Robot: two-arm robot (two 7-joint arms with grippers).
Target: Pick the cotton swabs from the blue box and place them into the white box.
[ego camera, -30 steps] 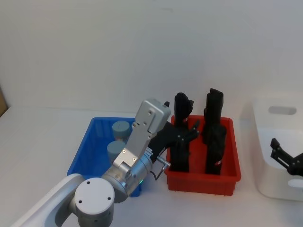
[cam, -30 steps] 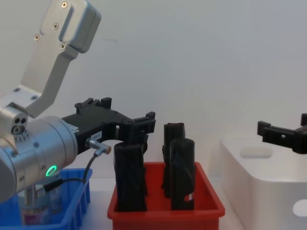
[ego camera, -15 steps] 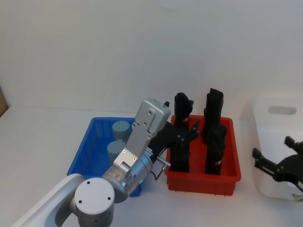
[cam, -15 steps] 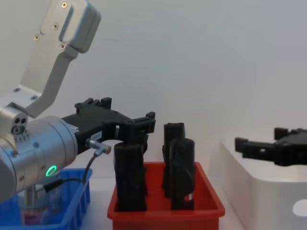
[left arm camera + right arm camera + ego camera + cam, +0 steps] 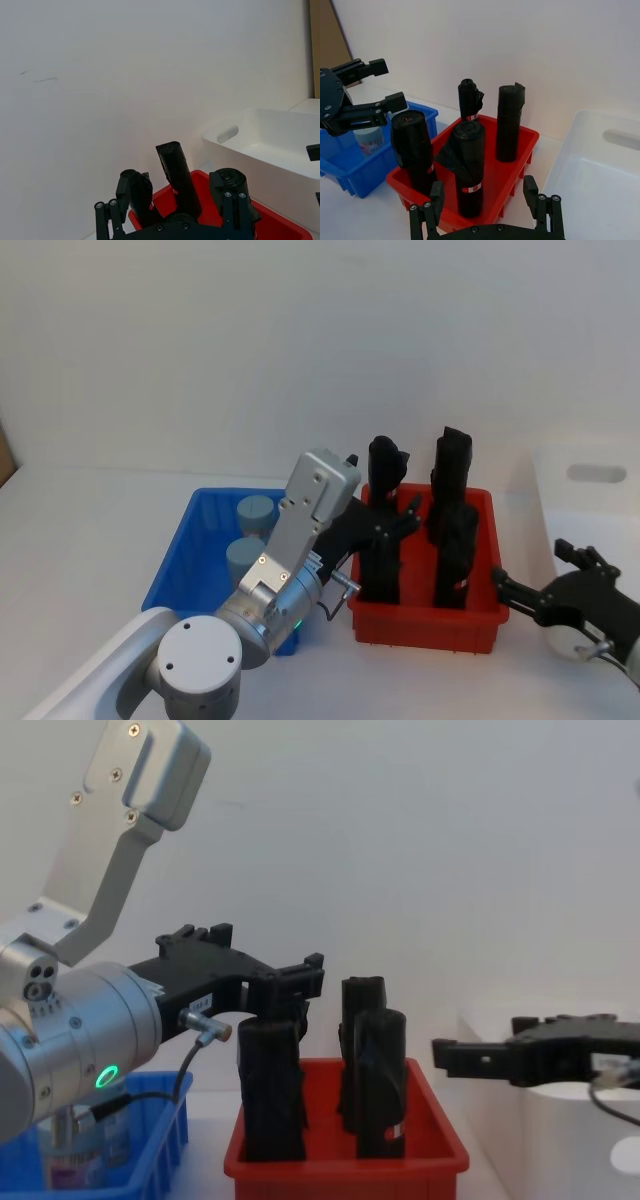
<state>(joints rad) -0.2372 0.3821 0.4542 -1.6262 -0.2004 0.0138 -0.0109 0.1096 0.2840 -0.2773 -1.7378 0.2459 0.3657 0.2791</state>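
We're hovering the right gripper (image 5: 455,1056), spread and empty, beside the white box (image 5: 590,475), likely to reach for a black roll sitting in the red bin. Left gripper (image 5: 382,85) is hanging released over the red bin (image 5: 425,630) edge.

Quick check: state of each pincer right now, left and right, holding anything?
Left pincer: open, holding nothing.
Right pincer: open, holding nothing.

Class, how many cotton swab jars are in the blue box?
2 in the blue box: far jar by its back wall, near jar beside the left arm, which may hide more.
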